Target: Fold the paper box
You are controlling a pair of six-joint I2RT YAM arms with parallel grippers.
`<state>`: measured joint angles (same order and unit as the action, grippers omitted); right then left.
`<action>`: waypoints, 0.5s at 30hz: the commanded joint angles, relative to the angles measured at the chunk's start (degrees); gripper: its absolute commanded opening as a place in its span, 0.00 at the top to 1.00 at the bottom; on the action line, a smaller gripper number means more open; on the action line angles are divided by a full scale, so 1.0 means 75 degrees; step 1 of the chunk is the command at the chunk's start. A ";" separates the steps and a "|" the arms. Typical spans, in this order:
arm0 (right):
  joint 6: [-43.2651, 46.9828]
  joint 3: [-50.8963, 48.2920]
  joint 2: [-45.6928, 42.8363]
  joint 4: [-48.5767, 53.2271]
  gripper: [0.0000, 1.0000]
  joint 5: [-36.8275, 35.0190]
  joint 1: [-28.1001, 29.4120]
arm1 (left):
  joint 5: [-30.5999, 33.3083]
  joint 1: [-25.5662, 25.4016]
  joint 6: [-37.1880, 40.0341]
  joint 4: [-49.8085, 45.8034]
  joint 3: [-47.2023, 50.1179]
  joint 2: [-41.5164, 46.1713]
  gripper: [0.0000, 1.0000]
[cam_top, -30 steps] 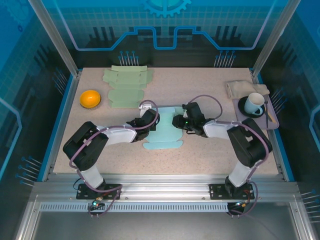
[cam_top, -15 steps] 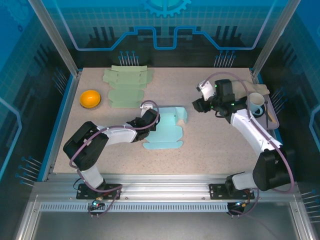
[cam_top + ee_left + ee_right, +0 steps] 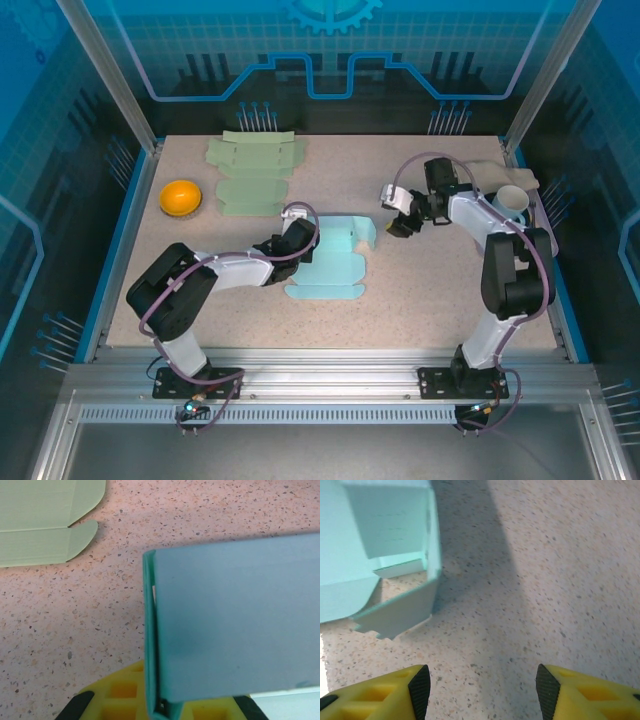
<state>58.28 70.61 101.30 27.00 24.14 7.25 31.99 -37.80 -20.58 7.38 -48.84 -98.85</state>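
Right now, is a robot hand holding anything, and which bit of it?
The left gripper pinches the blue paper box by the edge of a raised flap. The right gripper is open, holding nothing.

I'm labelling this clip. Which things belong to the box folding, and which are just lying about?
In the job: blue paper box, left tool gripping it, right tool open, apart from it.
Lying about: spare green box blanks, orange bowl, mug, cloth.
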 commanded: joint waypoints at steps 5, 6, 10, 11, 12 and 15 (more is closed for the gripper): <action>0.0633 0.0216 0.0360 0.0312 0.39 0.0351 0.0405 | -0.0457 -0.0102 0.0305 -0.0562 0.0184 -0.0016 1.00; 0.0640 0.0207 0.0393 0.0299 0.40 0.0337 0.0458 | -0.0468 -0.0104 0.0299 -0.0550 0.0188 -0.0006 1.00; 0.0608 0.0218 0.0462 0.0331 0.40 0.0553 0.0582 | -0.0493 -0.0098 0.0262 -0.0549 0.0199 -0.0012 1.00; 0.0608 0.0217 0.0472 0.0343 0.39 0.0593 0.0612 | -0.0499 -0.0103 0.0254 -0.0548 0.0193 -0.0021 1.00; 0.0569 0.0212 0.0498 0.0337 0.40 0.0602 0.0658 | -0.0504 -0.0098 0.0244 -0.0549 0.0193 -0.0045 1.00; 0.0433 0.0287 0.0613 0.0407 0.39 0.0763 0.0721 | -0.0515 -0.0104 0.0219 -0.0578 0.0160 -0.0064 1.00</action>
<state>61.95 71.05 104.64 28.01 26.68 11.66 31.66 -37.80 -20.43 7.42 -48.84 -98.85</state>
